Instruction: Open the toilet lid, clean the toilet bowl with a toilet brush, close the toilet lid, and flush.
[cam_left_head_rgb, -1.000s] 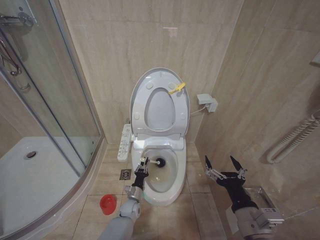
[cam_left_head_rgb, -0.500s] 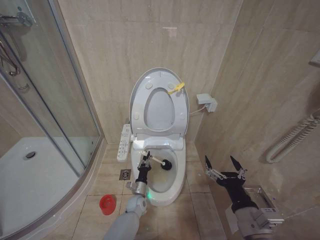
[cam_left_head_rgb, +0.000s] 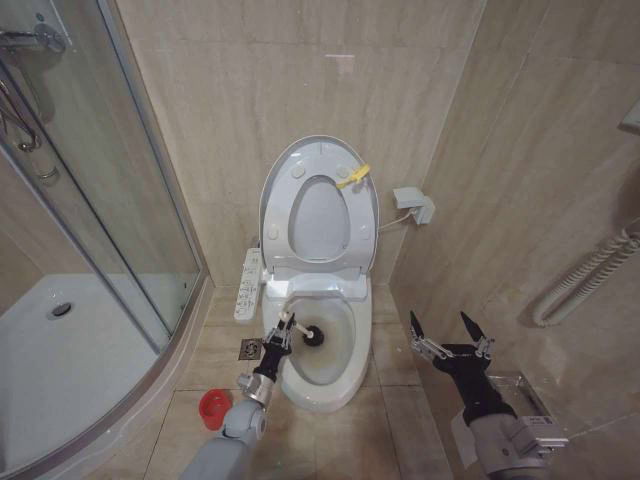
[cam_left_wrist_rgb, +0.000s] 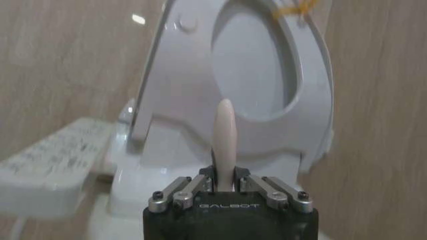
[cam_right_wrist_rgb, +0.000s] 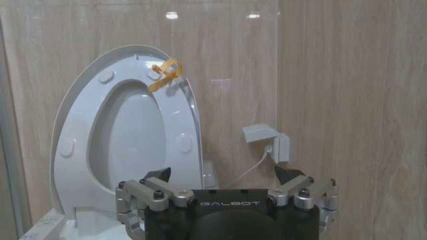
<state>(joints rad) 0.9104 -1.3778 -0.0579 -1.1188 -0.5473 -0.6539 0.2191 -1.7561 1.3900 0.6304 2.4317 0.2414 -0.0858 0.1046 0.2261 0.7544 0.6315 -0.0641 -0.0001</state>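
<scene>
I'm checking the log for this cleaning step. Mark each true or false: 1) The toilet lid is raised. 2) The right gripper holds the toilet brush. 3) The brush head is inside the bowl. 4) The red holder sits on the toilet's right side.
1) True: the toilet lid stands upright against the wall.
2) False: the left gripper is shut on the toilet brush; the right gripper hangs open beside the toilet.
3) True: its dark head is over the toilet bowl, within the rim.
4) False: the red holder stands on the floor at the toilet's left.

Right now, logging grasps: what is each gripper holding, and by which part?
The left gripper holds the toilet brush by its pale handle, head in the toilet bowl. The right gripper holds nothing.
</scene>
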